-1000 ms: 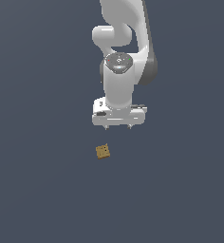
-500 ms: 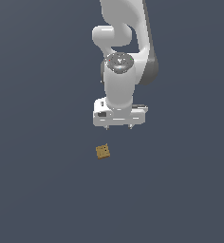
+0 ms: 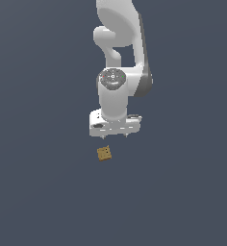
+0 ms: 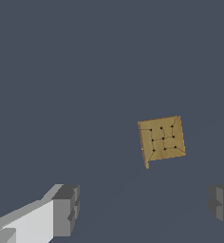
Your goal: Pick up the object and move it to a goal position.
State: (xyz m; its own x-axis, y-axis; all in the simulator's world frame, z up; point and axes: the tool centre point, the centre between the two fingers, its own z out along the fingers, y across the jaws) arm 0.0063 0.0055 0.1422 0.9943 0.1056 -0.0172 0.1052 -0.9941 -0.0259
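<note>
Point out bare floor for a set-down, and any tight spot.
Only the block sits on the grey surface; the surface is bare on every side of it. The one tight spot is directly under the open pincer, beside the block.

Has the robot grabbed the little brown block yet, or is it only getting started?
Only getting started. Nothing looks done: the block lies on the dark floor, untouched. Right now the gripper hangs above it, fingers wide apart and empty, the block not yet between them. Lowering, gripping, lifting and carrying it are all left.
</note>
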